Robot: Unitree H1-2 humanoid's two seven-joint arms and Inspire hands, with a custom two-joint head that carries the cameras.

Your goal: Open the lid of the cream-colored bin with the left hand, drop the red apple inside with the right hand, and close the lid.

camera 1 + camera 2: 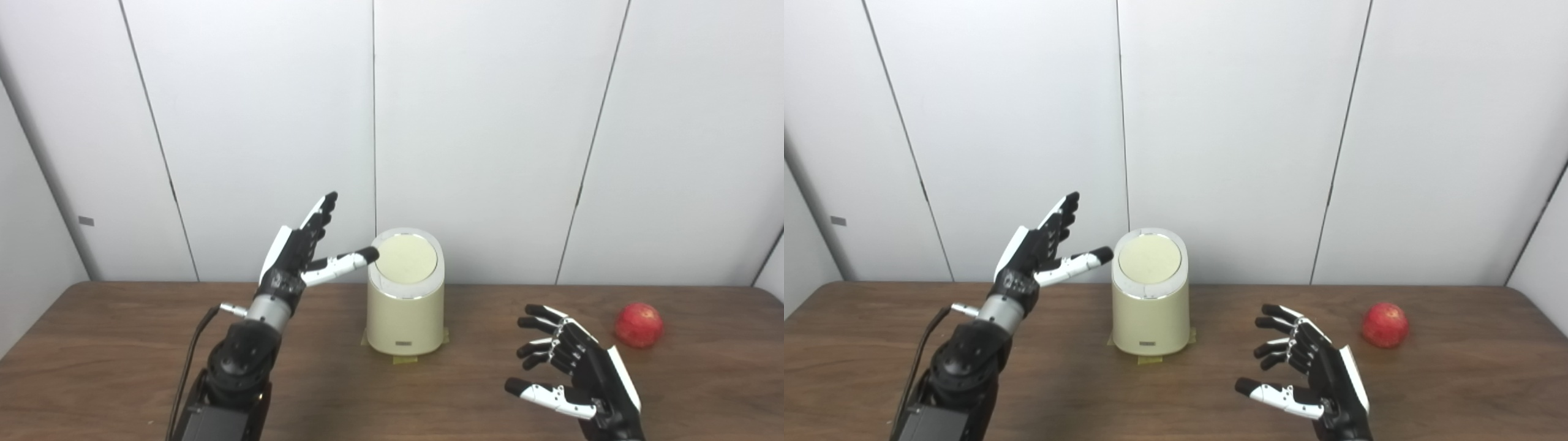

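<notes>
The bin (405,306) stands upright near the middle of the table (110,343), toward its far edge, with the lid (406,259) lying closed on top. The apple (639,325) rests on the table well to the right of the bin. The left hand (300,254) hangs just left of the lid; the right hand (572,367) sits nearer, between bin and apple.

place: lab test booth | evidence: bare white wall panels (478,122), wooden table (122,367)

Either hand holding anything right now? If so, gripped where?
Nothing is held. Left hand is open beside the bin, lid shut; right hand is partly closed, apart from the apple.
</notes>
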